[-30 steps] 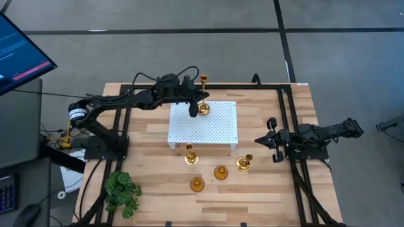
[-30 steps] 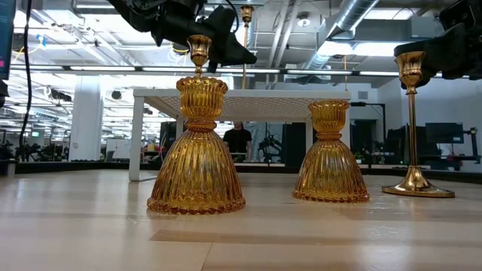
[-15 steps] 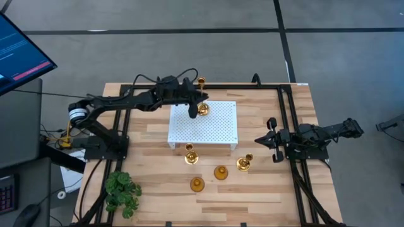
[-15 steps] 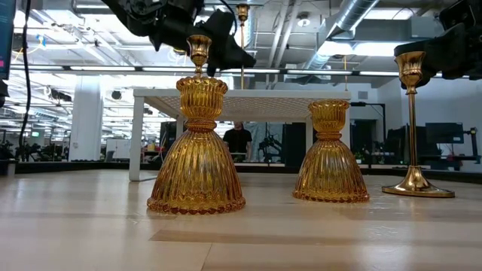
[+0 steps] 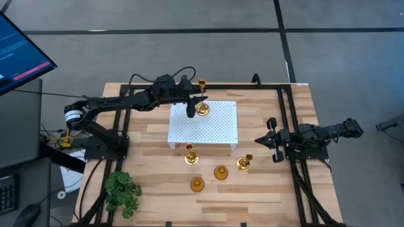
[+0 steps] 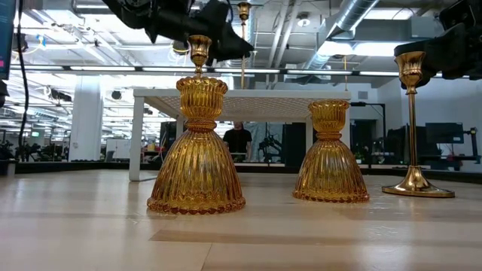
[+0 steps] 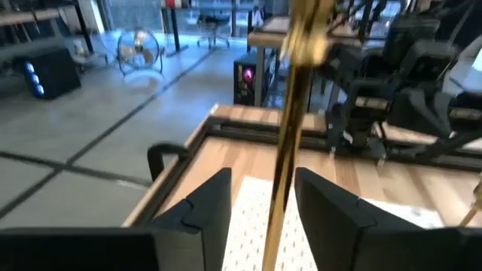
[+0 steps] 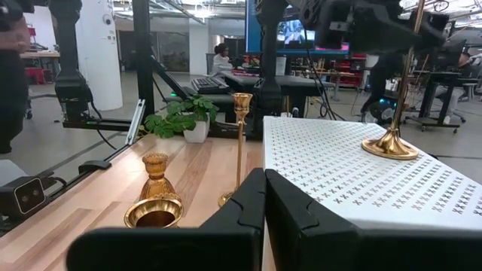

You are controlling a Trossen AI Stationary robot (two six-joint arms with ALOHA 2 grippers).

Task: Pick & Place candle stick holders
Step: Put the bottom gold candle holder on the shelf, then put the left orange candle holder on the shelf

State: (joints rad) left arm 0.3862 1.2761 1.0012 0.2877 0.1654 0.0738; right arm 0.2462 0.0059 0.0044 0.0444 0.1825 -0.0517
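Observation:
A tall gold candle stick holder (image 5: 202,107) stands with its round base on the white perforated board (image 5: 211,129), near the board's far edge. My left gripper (image 7: 262,199) is open, one finger on each side of its thin stem (image 7: 285,162). Two more thin-stemmed holders (image 5: 190,156) (image 5: 244,163) and two dome-shaped amber ones (image 5: 220,172) (image 5: 197,184) stand on the wooden table in front of the board. My right gripper (image 8: 263,197) is shut with nothing in it and waits at the table's right side (image 5: 262,140). My left gripper comes level at the tall holder's stem (image 7: 280,188) from the table's left, its fingers across the stem. The stem stands very close to one finger (image 7: 324,203); whether they touch, I cannot tell. The holder stands upright on the board.
A green leafy plant (image 5: 122,190) sits at the table's near left corner. Black frame rails (image 5: 287,126) run along the table's sides. A monitor (image 5: 19,53) stands beyond the left edge. The board's near half is bare.
My left arm has risen a little. The top of the tall holder has shifted slightly, while its base has stayed on the board.

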